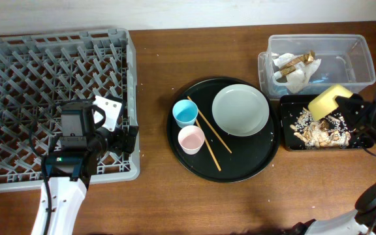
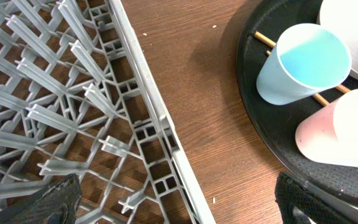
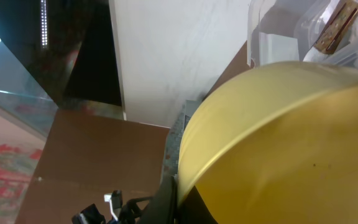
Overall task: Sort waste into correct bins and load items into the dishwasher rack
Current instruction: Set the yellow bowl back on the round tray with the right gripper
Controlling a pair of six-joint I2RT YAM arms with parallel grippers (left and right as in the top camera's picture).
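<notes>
Currently the right gripper [image 1: 356, 109] is clamped on the rim of the yellow bowl [image 1: 328, 101], which hangs tilted over the black bin [image 1: 292, 146], above the scraps [image 1: 322, 134] lying there. The right wrist view shows the bowl's yellow outer wall and only part of its inside, so I cannot tell whether any crumbs cling inside. I judge the bowl to be at the emptying step, and what matters next is its way to the round tray. The rack lies far to the left, across the whole table, with the round tray [image 1: 253, 160] between. The right arm would therefore have a long reach and would need to pass clear of the plate [image 1: 240, 109] and cups. The left gripper [image 1: 128, 138] hovers over the rack's near right corner, its fingers [image 2: 48, 202] spread wide apart and empty. It is much the nearer arm to the blue cup [image 2: 309, 62] and pink cup [image 2: 340, 134]. Wrapper [image 1: 297, 61] and napkin [image 1: 294, 79] lie in the tub [image 1: 361, 72].
</notes>
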